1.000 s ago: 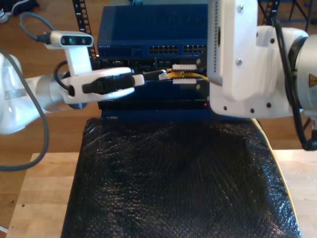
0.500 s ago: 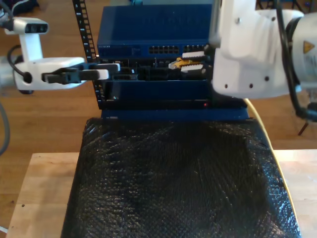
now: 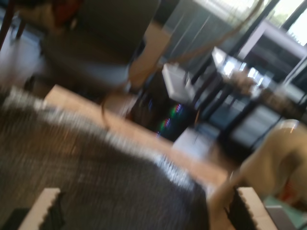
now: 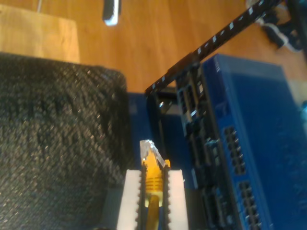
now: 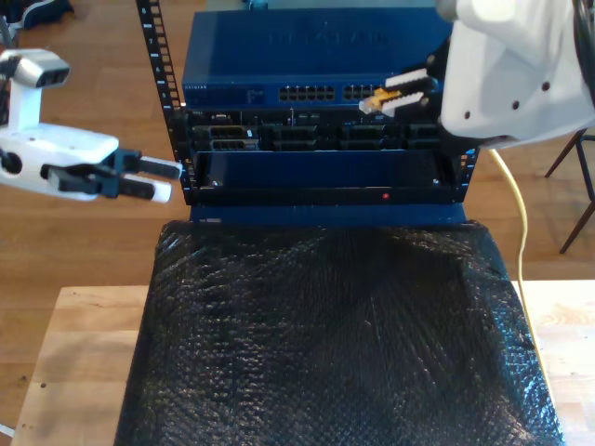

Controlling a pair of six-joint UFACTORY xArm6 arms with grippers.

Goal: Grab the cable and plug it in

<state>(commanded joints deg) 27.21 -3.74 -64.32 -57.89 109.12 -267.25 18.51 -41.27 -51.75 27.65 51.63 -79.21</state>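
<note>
Cable (image 4: 154, 179) clamped in second gripper (image 4: 153, 184), plug (image 4: 149, 149) protruding past jaws toward switch (image 4: 249, 143) ports for insertion. First gripper (image 5: 153, 178) parted, empty, standing clear.

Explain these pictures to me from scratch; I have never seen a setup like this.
Two white robot arms work at a blue network switch in a rack. The exterior view is from a camera off the arms; the two wrist views come from cameras riding on the grippers. My second gripper pinches the cable, yellow with a clear plug, near the switch's ports at the exterior view's right. My first gripper, at the exterior view's left, is open and holds nothing; its own view is blurred. A black textured mat covers the wooden table.
</note>
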